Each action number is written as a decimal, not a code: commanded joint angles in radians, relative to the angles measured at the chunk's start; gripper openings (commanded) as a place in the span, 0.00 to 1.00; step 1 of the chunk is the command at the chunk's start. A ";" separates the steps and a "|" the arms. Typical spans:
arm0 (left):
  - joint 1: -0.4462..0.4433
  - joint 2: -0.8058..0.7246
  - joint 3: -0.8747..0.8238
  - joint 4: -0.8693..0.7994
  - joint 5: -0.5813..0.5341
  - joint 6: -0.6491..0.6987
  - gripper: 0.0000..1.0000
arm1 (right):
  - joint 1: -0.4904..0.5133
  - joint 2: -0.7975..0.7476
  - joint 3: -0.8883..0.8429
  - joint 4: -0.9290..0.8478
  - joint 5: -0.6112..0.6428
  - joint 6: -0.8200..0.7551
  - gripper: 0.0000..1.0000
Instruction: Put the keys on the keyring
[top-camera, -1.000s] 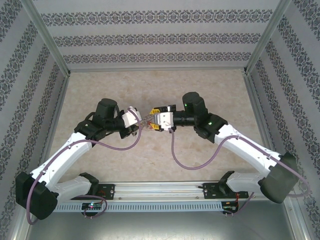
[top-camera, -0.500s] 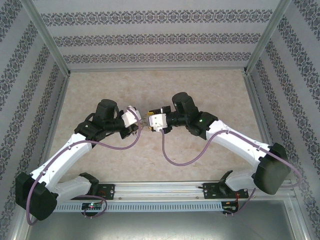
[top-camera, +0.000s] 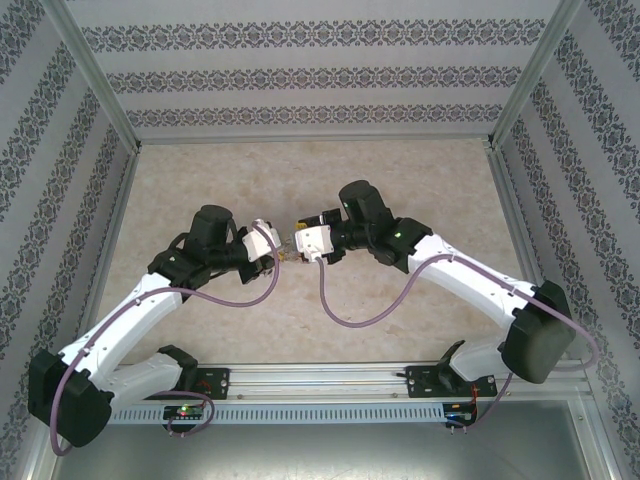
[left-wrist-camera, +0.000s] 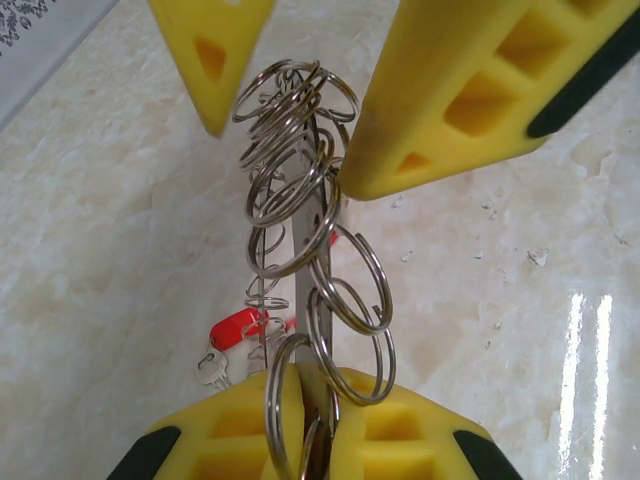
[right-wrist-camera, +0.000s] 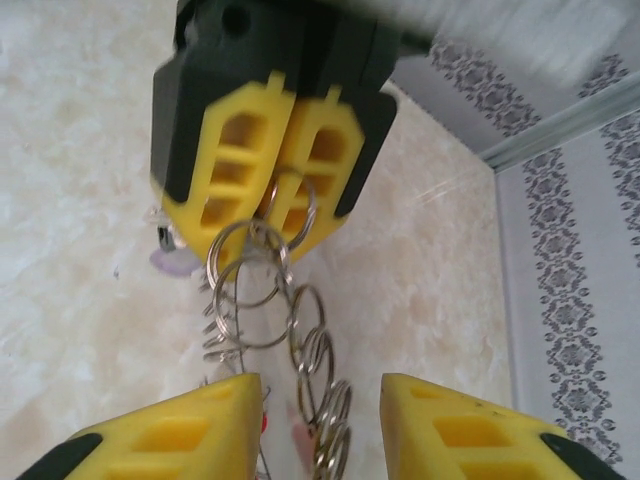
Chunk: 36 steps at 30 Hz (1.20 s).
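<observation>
At the near edge of the tabletop (top-camera: 420, 180) the two arm bases sit side by side. Both arms bend inward, each trailing a purple cable (top-camera: 345, 310), so that their tips meet over the middle of the tabletop.

The left fingers (left-wrist-camera: 395, 425) are pressed together on the keyring (left-wrist-camera: 300, 200), gripping its lower loops between the yellow pads. The keyring is a string of linked silver wire rings, held clear of the tabletop and running from these pads across to the other arm.

Just beside the left fingers, on the left of the chain in the left wrist view, hang the keys (left-wrist-camera: 232, 330): one red plastic head with a small silver key below it. They hang among the smaller rings, but whether they are threaded onto one is too fine to tell.

Further along, the right fingers (left-wrist-camera: 470, 90) stand apart at a moderate width, one on each side of the far end of the chain. Neither pad touches the rings; each sits just beside them with a small gap. From the right wrist the rings run down between these two pads.

Beyond the arms the marbled tabletop runs on to the far edge, where a patterned wall (top-camera: 320, 80) rises.
</observation>
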 joint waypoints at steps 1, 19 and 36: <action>-0.015 -0.028 0.001 0.071 0.020 0.031 0.00 | -0.010 0.020 0.028 -0.050 0.027 -0.010 0.36; -0.031 -0.078 -0.054 0.121 -0.030 0.081 0.00 | -0.045 0.131 0.166 -0.246 -0.072 0.034 0.19; -0.031 -0.175 -0.068 0.012 0.159 0.055 0.54 | -0.083 0.051 0.098 -0.207 -0.098 -0.102 0.00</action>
